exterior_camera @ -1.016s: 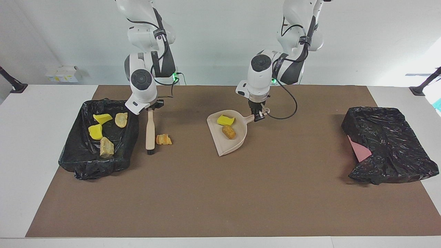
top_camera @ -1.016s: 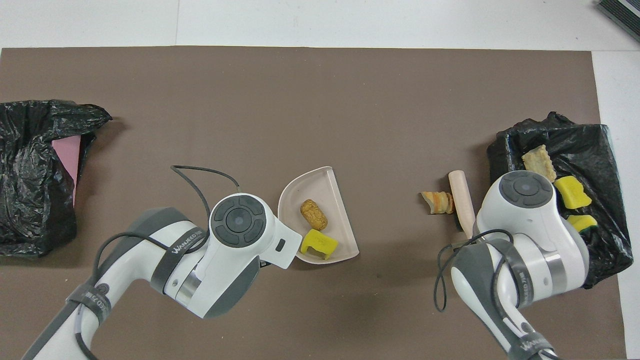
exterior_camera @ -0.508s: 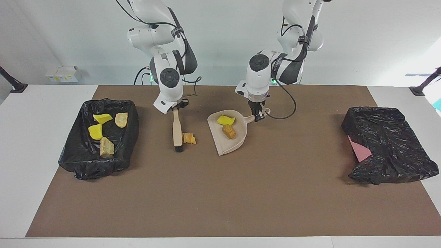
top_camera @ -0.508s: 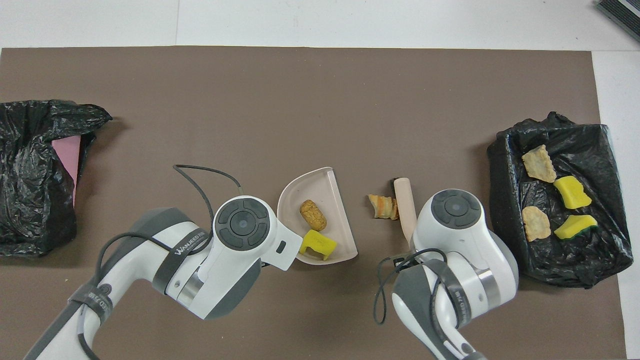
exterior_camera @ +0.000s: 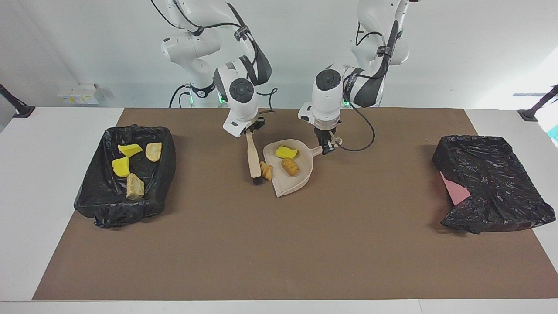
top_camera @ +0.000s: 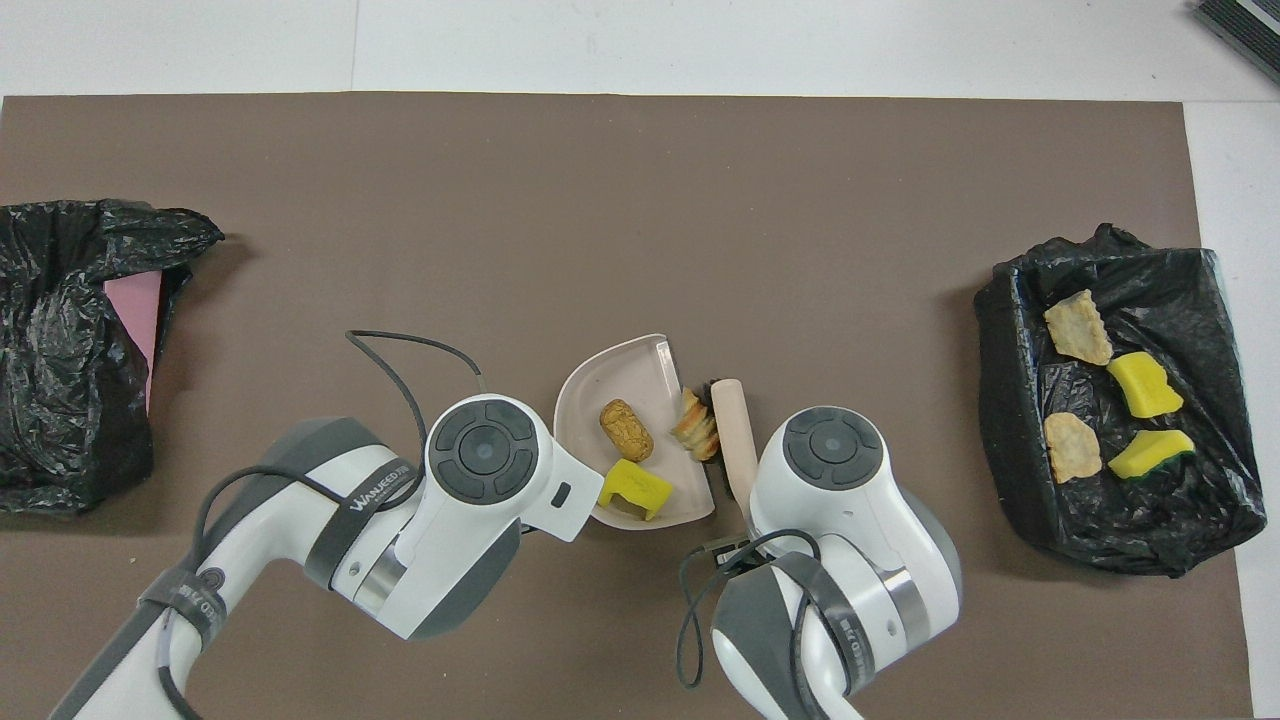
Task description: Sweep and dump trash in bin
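Observation:
A beige dustpan [exterior_camera: 300,179] [top_camera: 625,365] lies mid-table with a yellow sponge chunk [exterior_camera: 286,151] [top_camera: 637,488] and a tan lump [exterior_camera: 289,166] [top_camera: 627,430] in it. My left gripper [exterior_camera: 327,147] is shut on the dustpan's handle [exterior_camera: 316,151]. My right gripper [exterior_camera: 250,131] is shut on a wooden-handled brush [exterior_camera: 252,158] [top_camera: 738,435], whose bristles [exterior_camera: 257,179] touch the mat. An orange scrap of trash [exterior_camera: 266,170] [top_camera: 696,431] sits between the bristles and the dustpan's open lip. In the overhead view both grippers are hidden under their wrists.
A black-bag-lined bin [exterior_camera: 162,179] [top_camera: 1000,420] at the right arm's end of the table holds several yellow and tan scraps. A second black bag [exterior_camera: 497,187] [top_camera: 60,350] over something pink lies at the left arm's end. A brown mat [exterior_camera: 279,244] covers the table.
My right arm has swept the brush from beside the bin toward the dustpan, pushing the orange scrap up to its lip. The left arm and dustpan have stayed put.

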Controlling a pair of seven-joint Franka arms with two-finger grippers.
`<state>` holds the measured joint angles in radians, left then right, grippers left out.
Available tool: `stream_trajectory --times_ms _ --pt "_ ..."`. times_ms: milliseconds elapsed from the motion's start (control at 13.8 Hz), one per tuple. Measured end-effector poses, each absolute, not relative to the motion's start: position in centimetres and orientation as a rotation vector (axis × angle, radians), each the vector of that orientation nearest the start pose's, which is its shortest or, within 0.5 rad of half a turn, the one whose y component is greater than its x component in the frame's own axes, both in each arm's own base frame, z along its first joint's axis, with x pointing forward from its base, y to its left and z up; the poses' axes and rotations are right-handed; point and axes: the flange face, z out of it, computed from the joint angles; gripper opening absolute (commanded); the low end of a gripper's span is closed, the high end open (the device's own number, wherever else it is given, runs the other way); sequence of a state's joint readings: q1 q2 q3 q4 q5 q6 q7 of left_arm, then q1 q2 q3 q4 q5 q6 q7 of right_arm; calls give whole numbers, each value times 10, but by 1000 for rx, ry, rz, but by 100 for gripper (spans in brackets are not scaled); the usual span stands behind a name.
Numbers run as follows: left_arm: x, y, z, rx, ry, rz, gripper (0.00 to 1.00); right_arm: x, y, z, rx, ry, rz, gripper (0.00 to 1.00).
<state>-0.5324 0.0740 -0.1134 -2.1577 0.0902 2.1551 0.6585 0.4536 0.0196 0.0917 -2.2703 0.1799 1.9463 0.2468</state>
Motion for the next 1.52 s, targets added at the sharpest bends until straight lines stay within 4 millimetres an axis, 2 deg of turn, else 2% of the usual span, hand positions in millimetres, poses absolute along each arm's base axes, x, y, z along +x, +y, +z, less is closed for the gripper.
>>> stream_trajectory --times_ms 363,580,726,943,1161,1306,1524 --pt "433 -320 352 -2390 1937 67 0 395 293 342 -3005 -342 560 0" --pt "437 -321 351 -2394 1936 22 0 405 304 363 -2993 -333 494 0" --pt "445 -315 351 -2397 1934 7 0 409 306 377 -2990 -309 451 0" --pt "471 -286 360 -2387 1953 2 0 407 303 399 -2990 -279 417 0" --pt "497 -256 379 -2405 1966 18 0 399 302 411 -3001 -243 442 0" --pt "515 -235 400 -2422 1991 33 0 393 305 412 -3006 -233 446 0" --pt "541 -197 437 -2459 2012 22 0 369 324 409 -3036 -176 470 0"
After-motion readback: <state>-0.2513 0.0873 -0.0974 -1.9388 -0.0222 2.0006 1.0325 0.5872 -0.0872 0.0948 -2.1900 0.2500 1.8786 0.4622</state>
